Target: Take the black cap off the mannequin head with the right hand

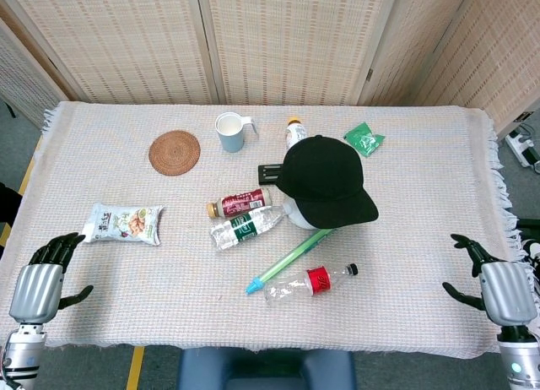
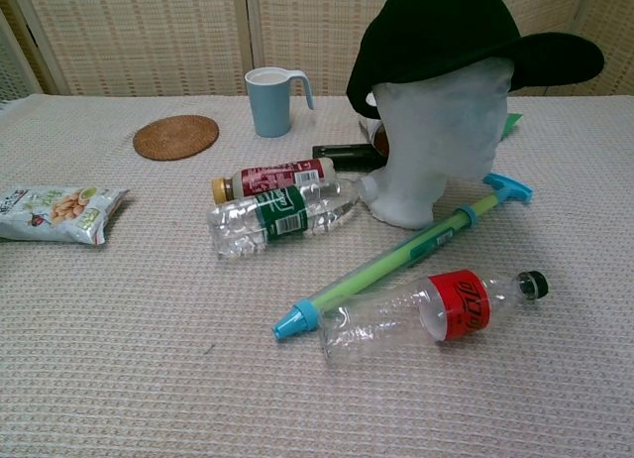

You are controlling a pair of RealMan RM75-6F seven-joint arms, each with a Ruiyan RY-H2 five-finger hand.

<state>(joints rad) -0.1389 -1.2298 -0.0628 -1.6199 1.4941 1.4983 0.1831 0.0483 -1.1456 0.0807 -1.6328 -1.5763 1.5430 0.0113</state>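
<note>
cap [image 1: 326,180] sits on the mannequin head [image 2: 437,141], near the middle of the table [image 1: 422,196], brim pointing toward your right hand's side of the near edge; in the chest view the black crown covers the white head down to the brow. your right hand [image 1: 496,287] is well away from the head, at the table's near right corner, fingers spread and holding nothing. your left hand [image 1: 38,284] is at the near left corner, far from the head, fingers also spread and empty; neither hand shows in the chest view. just left of the head lie two bottles side by side, a red-labelled one [image 1: 240,203] and a clear green-labelled one [image 1: 245,226] whose neck end touches the head's base. a green tube [image 1: 291,259] with blue ends runs from the head's base toward the near edge, and a clear bottle with a red label [image 1: 311,281] lies just beyond it, nearer you. behind the head you have a black flat thing [image 1: 269,174] partly under the cap, a small bottle [image 1: 294,132] and a green packet [image 1: 364,139]. further left of the head stand a blue mug [image 1: 230,132] and a woven coaster [image 1: 175,152], and a snack bag [image 1: 125,224] lies well to the left.
</note>
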